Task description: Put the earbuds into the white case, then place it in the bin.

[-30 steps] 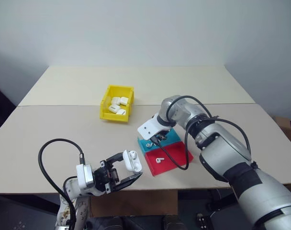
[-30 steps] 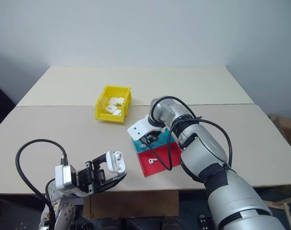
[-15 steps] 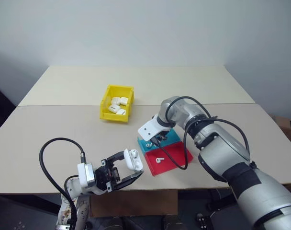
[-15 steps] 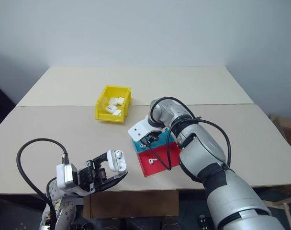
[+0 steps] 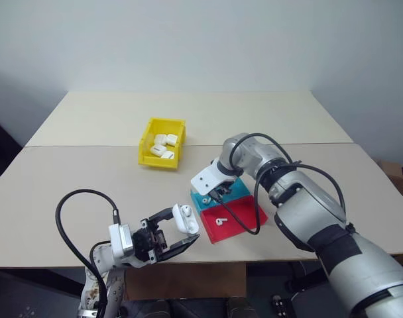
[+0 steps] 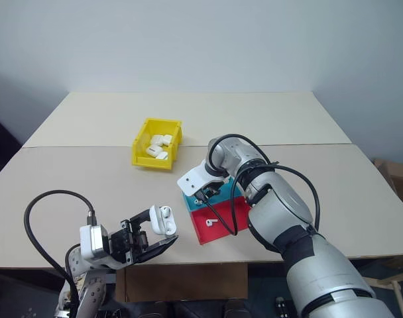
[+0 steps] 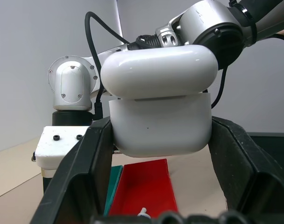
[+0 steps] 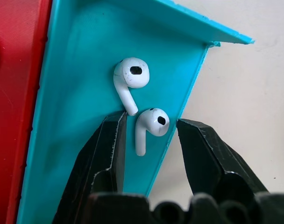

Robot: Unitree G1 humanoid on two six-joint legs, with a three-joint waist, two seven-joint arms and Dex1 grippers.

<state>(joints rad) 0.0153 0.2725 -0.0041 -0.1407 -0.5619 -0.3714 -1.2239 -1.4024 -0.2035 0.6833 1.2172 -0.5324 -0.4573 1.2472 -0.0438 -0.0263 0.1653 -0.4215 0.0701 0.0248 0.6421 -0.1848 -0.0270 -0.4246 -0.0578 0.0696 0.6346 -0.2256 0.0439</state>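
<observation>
On the beige table [image 5: 89, 172], the right gripper [image 8: 149, 135] stands half open over two earbuds [image 8: 152, 122] in the teal tray [image 8: 76, 93], holding nothing. They look tiny and slick; pinch the nearer one across its stem. The left gripper [image 5: 167, 230] clamps the white case [image 5: 185, 218].

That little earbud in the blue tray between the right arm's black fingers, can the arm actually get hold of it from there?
Probably yes. The right gripper hangs over the teal tray with its fingers open on either side of one earbud, nothing between. A second earbud lies very close and might get nudged.
</observation>
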